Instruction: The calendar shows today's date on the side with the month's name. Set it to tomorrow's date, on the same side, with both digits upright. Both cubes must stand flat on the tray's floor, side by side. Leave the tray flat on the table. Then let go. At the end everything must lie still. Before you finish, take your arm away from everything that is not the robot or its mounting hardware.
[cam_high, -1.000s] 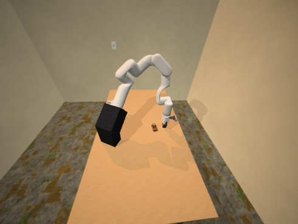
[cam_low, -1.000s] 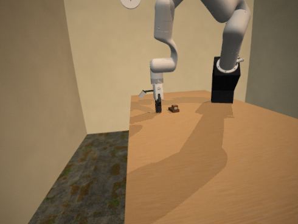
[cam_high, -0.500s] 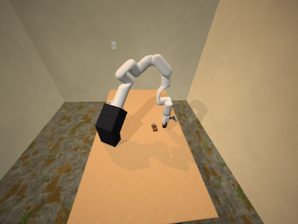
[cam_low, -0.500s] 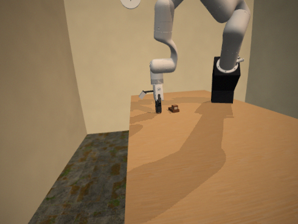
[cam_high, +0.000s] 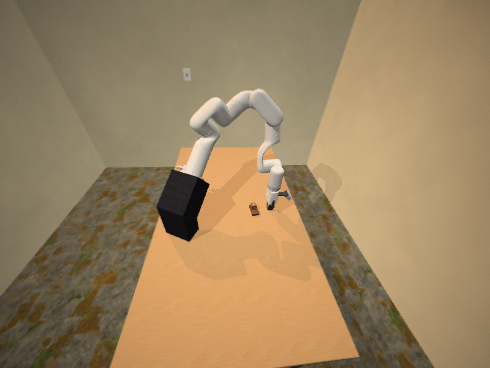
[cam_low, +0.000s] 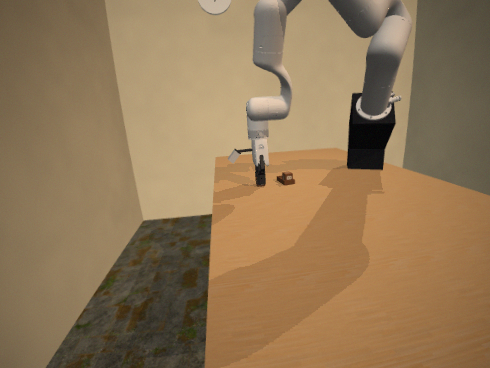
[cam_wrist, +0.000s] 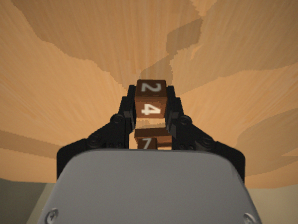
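Observation:
My gripper (cam_high: 270, 206) (cam_low: 260, 183) (cam_wrist: 151, 95) is shut on a brown cube (cam_wrist: 151, 96), low beside the tray. In the wrist view this cube shows a white 2 and, on the face below it, a white 4, both upright. The brown tray (cam_high: 255, 213) (cam_low: 281, 179) (cam_wrist: 153, 132) stands on the table, apart from the fingers. One other brown cube (cam_low: 287, 175) (cam_wrist: 146, 144) is at the tray; a 7 shows on it in the wrist view, partly cut off by the gripper body. The month's name cannot be read.
The wooden table (cam_high: 235, 310) (cam_low: 280, 310) carries the arm's black base (cam_high: 182, 205) (cam_low: 367, 145) on the other side of the tray from the gripper. The table's edge lies close beyond the gripper. Shadows of the arm cross the table top.

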